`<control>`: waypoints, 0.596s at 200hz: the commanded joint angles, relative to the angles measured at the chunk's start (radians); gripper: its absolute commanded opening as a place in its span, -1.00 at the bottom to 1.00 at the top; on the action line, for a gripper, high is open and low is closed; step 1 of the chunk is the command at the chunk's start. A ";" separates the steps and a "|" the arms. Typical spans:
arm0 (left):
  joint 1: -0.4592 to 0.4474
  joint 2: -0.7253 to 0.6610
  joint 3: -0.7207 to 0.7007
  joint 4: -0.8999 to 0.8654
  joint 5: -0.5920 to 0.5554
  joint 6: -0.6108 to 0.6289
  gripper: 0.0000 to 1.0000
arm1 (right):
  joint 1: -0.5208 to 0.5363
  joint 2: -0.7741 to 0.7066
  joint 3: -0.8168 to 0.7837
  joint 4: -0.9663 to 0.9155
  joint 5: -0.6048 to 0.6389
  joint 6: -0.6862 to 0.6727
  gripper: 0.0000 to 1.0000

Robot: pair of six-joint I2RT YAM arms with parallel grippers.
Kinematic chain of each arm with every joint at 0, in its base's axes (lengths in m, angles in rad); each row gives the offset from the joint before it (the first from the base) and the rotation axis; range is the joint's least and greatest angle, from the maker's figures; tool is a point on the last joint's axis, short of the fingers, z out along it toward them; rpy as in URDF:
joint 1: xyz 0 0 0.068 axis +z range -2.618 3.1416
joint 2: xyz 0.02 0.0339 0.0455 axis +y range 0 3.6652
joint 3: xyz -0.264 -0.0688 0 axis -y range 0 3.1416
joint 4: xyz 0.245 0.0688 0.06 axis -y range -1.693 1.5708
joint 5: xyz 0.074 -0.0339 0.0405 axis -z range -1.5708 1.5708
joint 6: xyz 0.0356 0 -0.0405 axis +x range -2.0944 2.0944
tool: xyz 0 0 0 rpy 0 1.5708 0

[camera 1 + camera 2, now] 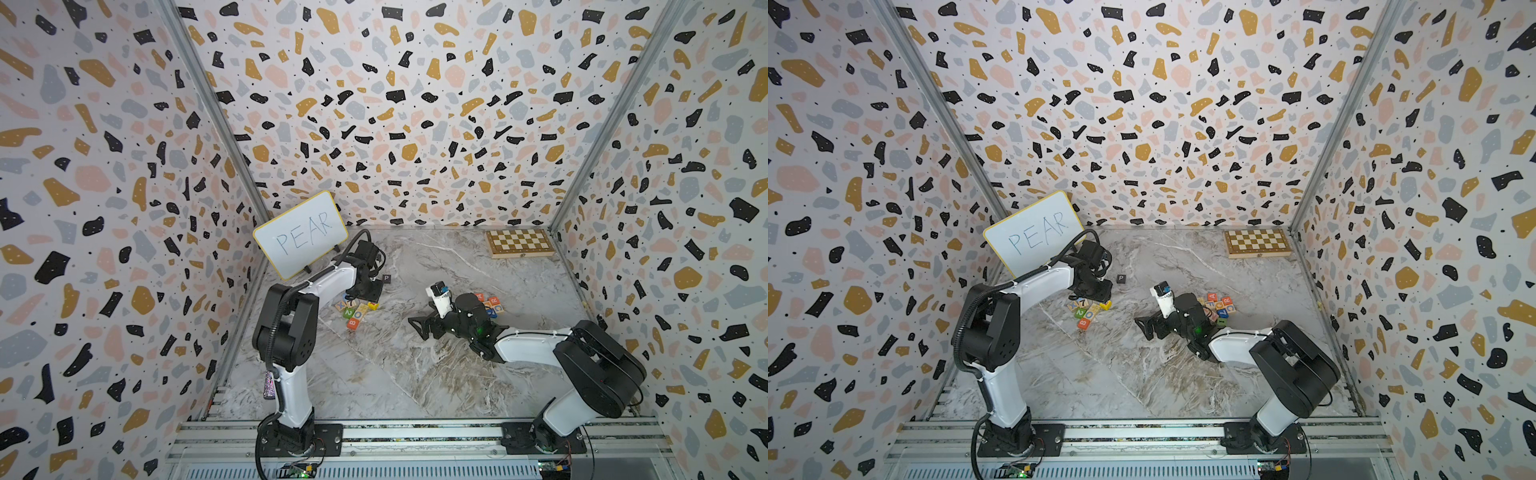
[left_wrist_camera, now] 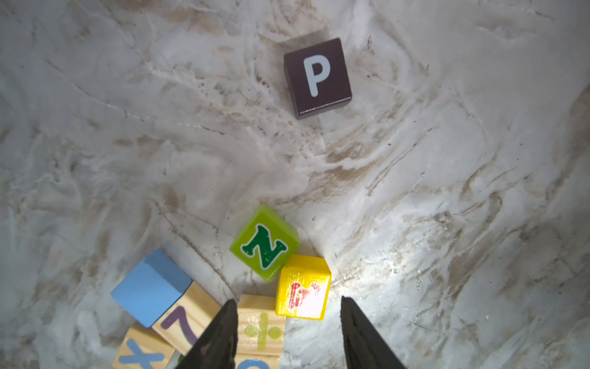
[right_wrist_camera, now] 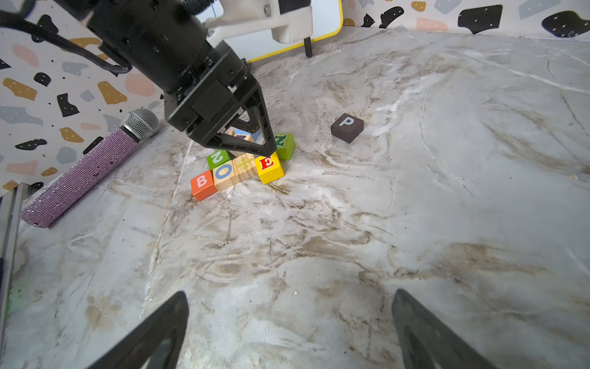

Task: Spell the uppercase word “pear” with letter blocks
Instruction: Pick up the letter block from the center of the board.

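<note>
While the left gripper [image 2: 287, 302] hovers, jaws spread, just above the yellow E block [image 3: 269, 166] at a cluster's [image 3: 223, 174] edge, the dark P block [image 2: 317, 76] sits alone nearby. The right gripper [image 3: 290, 306] gapes wide and empty, and the A block [image 1: 480, 296] and R block [image 1: 493, 300] lie behind it.

Whiteboard [image 1: 300, 235]: "PEAR", handwritten capitals.
Dark block [image 2: 317, 76]: pale "P" on its top face.
Yellow block [image 3: 269, 166]: red "E" on one side; the red print on its top is too glared to read.
Lime block [image 2: 265, 244]: dark green serif letter, N or Z, cannot tell which.
Green block [image 3: 218, 157]: white "2".
Orange block [image 3: 202, 183]: white "B".
O block [image 3: 223, 172]: bare wood, blue "O".
Sign block [image 2: 261, 329]: bare wood, yellow-green division sign.
7 block [image 2: 183, 319]: bare wood, purple "7".
X block [image 2: 140, 353]: bare wood, blue "X".
A block [image 1: 480, 296]: orange-red, pale "A".
R block [image 1: 493, 300]: orange-red, pale "R".
</note>
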 commanded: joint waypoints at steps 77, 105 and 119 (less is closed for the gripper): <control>-0.007 0.062 0.027 -0.028 0.046 0.023 0.00 | 0.019 0.049 0.065 -0.013 -0.104 -0.050 0.99; -0.018 0.080 0.037 -0.028 0.054 0.027 -0.02 | 0.025 0.080 0.098 -0.023 -0.112 -0.040 0.99; -0.020 0.084 0.037 -0.026 0.056 0.025 -0.03 | 0.027 0.098 0.118 -0.036 -0.106 -0.029 0.99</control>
